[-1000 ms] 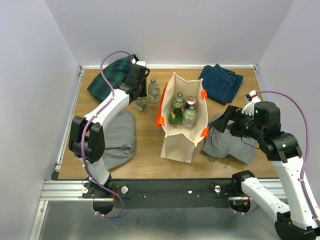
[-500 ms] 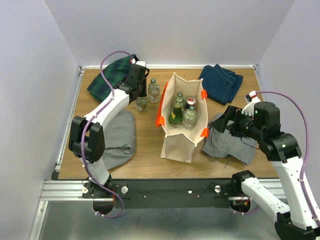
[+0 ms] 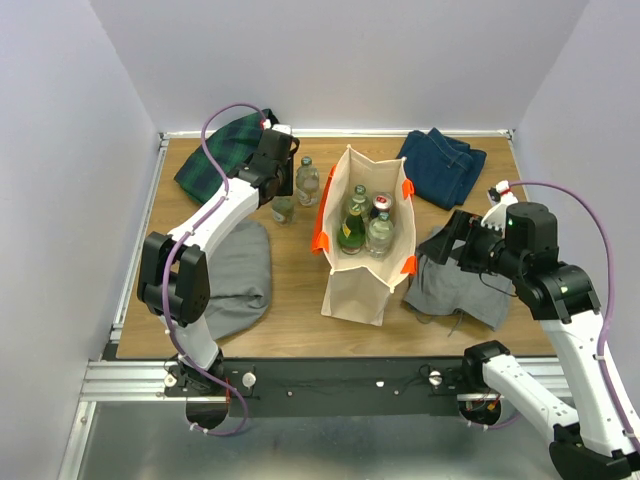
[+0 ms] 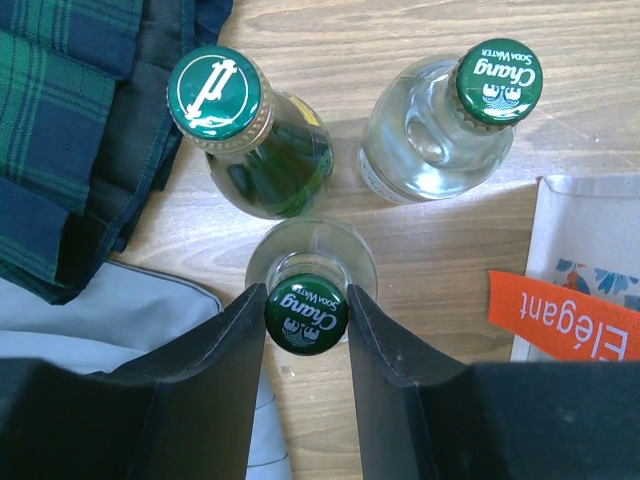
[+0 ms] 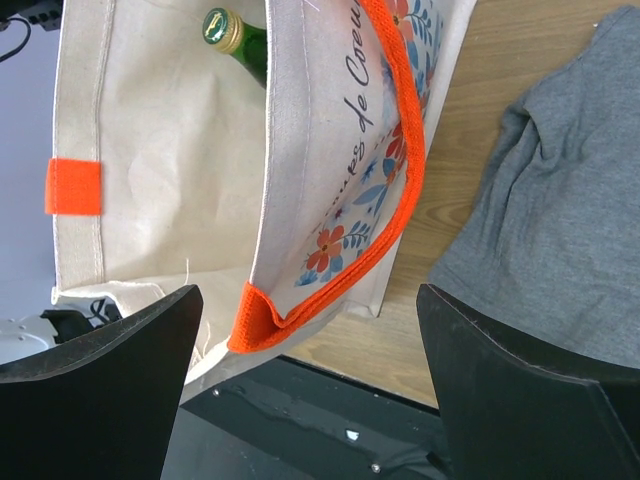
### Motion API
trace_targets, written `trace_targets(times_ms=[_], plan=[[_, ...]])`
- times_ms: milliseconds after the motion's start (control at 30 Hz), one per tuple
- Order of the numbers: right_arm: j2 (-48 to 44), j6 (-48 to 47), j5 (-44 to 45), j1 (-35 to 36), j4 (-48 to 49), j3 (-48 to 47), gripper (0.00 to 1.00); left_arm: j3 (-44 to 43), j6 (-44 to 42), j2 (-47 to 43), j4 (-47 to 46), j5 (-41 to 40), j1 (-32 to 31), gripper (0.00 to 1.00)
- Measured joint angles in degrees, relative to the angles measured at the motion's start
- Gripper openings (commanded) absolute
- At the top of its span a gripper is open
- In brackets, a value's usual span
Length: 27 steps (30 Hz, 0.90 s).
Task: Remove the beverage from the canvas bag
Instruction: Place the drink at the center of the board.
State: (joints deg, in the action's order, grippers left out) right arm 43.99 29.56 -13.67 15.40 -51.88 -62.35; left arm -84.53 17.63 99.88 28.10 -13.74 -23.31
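- Upright beige canvas bag with orange handles stood mid wooden table, with four bottle tops showing inside.
- Three bottles stood on the table left of the bag, far side: one dark green glass bottle, one clear soda-water bottle, one clear green-capped bottle.
- Left gripper was over the clear green-capped bottle, fingers close either side of its cap. Pinching or just off: cannot tell.
- Right gripper was spread wide, right of the bag.
- Four cloths: one green plaid cloth far left, one grey cloth near left, one blue denim cloth far right, one grey garment near right.
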Motion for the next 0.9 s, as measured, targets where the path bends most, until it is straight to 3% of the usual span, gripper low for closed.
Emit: trace_targets(times_ms=[133,300,633,700,767,900], plan=[[0.00,-0.02,-0.22,0.00,0.00,0.13,0.97,-0.20,-0.02,-0.02,0.48,-0.17,0.00,0.47],[-0.02,-0.02,-0.33,0.00,0.00,0.17,0.97,-0.55,-0.24,-0.92,1.77,-1.18,0.00,0.60],[-0.61,0.04,-0.44,0.00,-0.02,2.05,0.97,-2.86,-0.98,-7.56,2.54,-3.30,0.11,0.68],[-0.59,0.04,-0.50,0.00,0.00,2.14,0.97,-3.43,-1.14,-8.52,2.89,-3.32,0.11,0.81],[-0.59,0.02,-0.57,0.00,0.02,2.14,0.97,-3.43,-1.25,-9.51,3.39,-3.21,0.11,0.81],[0.04,0.04,-1.18,0.00,0.46,2.16,0.97,-3.87,-1.66,-11.91,5.57,-1.99,0.20,0.94]])
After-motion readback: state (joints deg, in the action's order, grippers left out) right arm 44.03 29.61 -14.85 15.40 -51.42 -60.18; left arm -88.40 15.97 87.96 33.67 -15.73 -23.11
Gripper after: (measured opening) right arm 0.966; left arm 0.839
